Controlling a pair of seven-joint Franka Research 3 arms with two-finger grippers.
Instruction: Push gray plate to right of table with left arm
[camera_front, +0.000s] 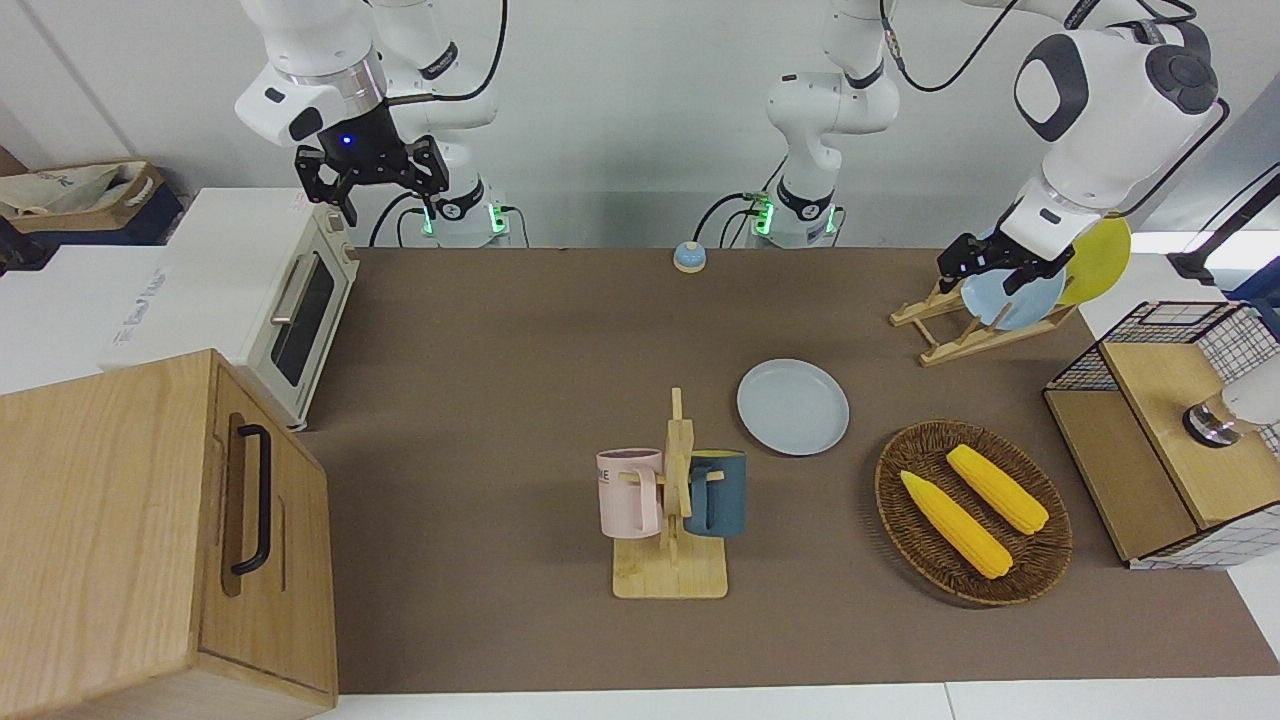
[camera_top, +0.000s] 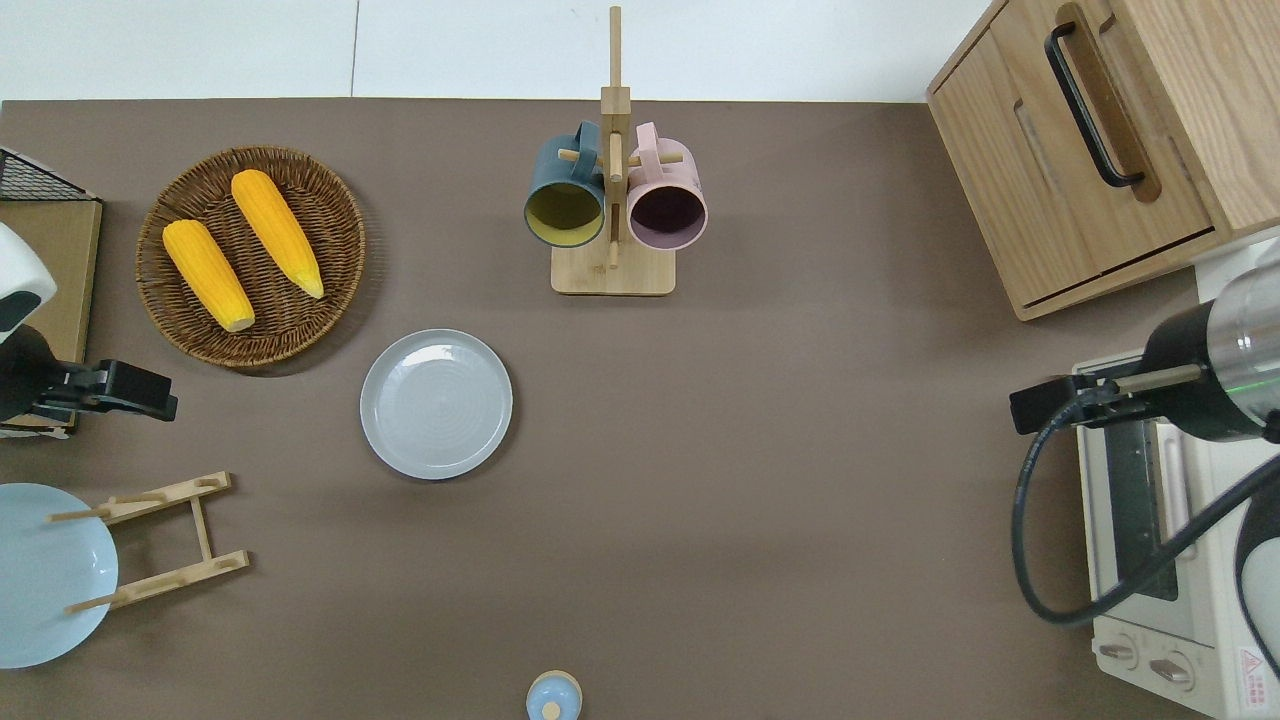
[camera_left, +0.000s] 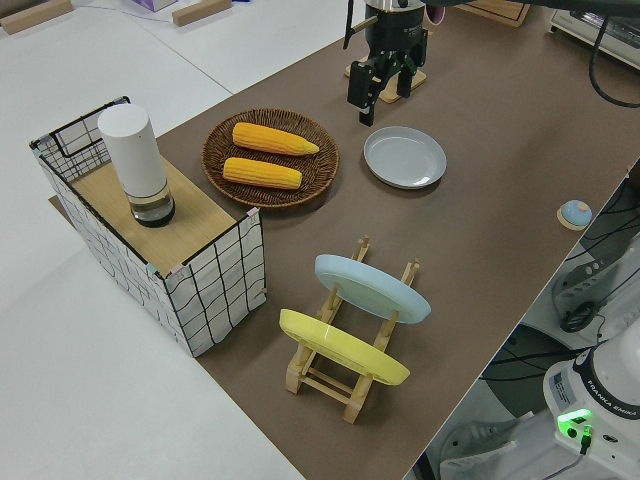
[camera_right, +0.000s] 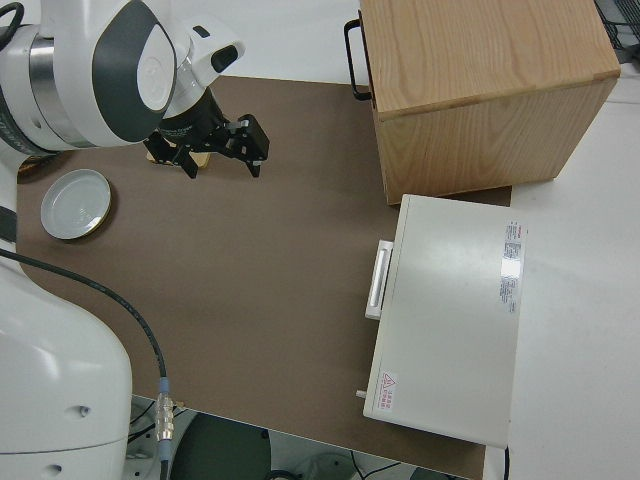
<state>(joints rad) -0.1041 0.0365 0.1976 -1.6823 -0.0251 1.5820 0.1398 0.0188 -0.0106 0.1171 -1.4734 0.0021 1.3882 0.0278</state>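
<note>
The gray plate (camera_top: 436, 403) lies flat on the brown table (camera_top: 760, 470), between the wicker basket and the mug stand and nearer to the robots than both. It also shows in the front view (camera_front: 793, 407) and the left side view (camera_left: 404, 157). My left gripper (camera_top: 150, 392) is open and empty, up in the air over bare table between the basket and the dish rack, apart from the plate. It also shows in the front view (camera_front: 985, 268). My right gripper (camera_front: 385, 190) is open and parked.
A wicker basket (camera_top: 345, 215) holds two corn cobs. A dish rack (camera_top: 165, 540) holds a sky-blue plate (camera_top: 40, 575) and a yellow plate (camera_front: 1105, 255). A mug stand (camera_top: 612, 272), a wooden cabinet (camera_top: 1090, 170), a toaster oven (camera_front: 290, 310), a wire basket (camera_front: 1160, 330) and a bell (camera_front: 689, 257) stand around.
</note>
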